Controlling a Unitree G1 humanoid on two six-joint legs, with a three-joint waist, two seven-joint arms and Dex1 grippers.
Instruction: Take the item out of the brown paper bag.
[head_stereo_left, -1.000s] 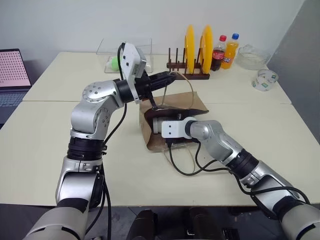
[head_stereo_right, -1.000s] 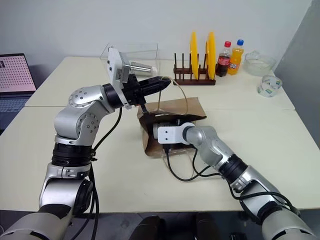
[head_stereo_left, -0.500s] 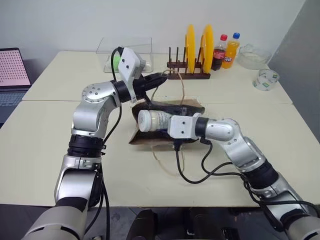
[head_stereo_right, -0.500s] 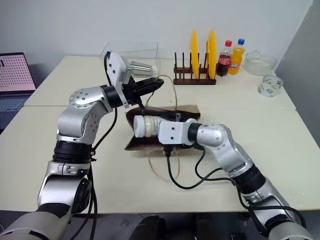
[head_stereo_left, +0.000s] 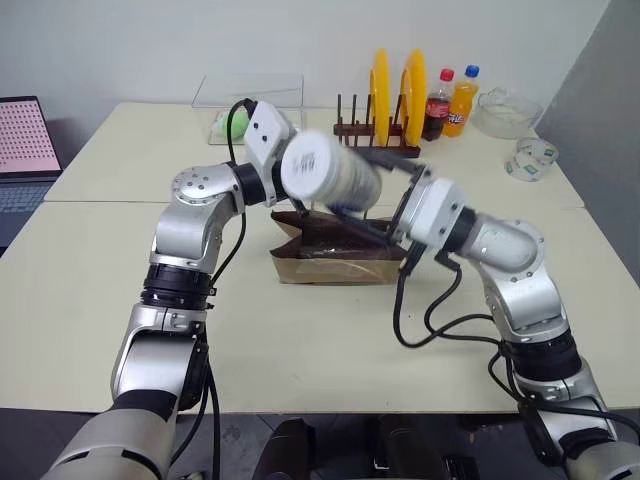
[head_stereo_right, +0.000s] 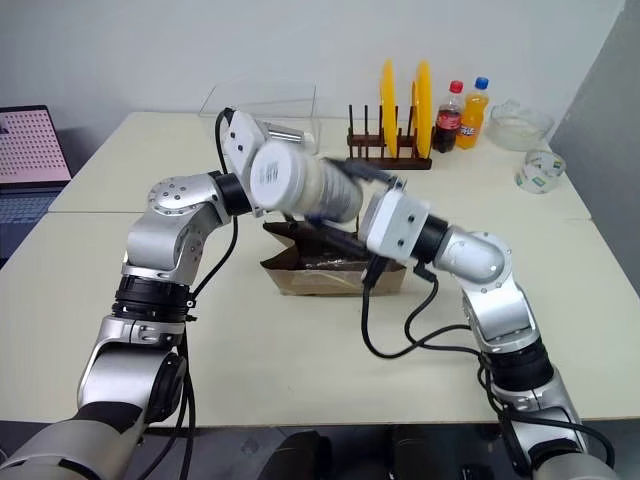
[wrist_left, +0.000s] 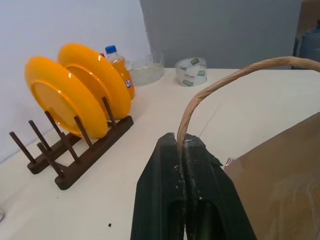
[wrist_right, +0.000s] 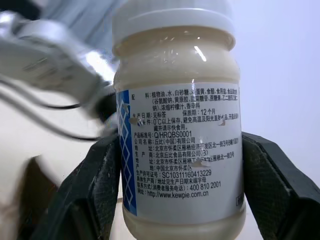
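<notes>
Head view: bag (head_stereo_left: 335, 262) lay slumped on the table, and above it the right gripper (head_stereo_right: 335, 192) held the jar (head_stereo_left: 328, 172) clear of the mouth, jaws spread wide around its body. Behind, the left gripper (wrist_left: 181, 150) was clamped shut on a cord handle (wrist_left: 220, 82). Best to carry the jar aside level, grip firm, before setting down.

jar (head_stereo_left: 325, 172): motion-blurred in head views, label unreadable there; its base cut off by frame edge in right wrist view
left claw (wrist_left: 182, 150): hidden behind the jar in head views
brown paper bag (head_stereo_left: 335, 255): mouth partly hidden by right arm; inside too dark to tell
cord handle (wrist_left: 225, 82): runs out of left wrist frame
laptop (head_stereo_left: 25, 140): cut off by frame edge
clear box (head_stereo_left: 250, 95): contents partly hidden behind left arm
</notes>
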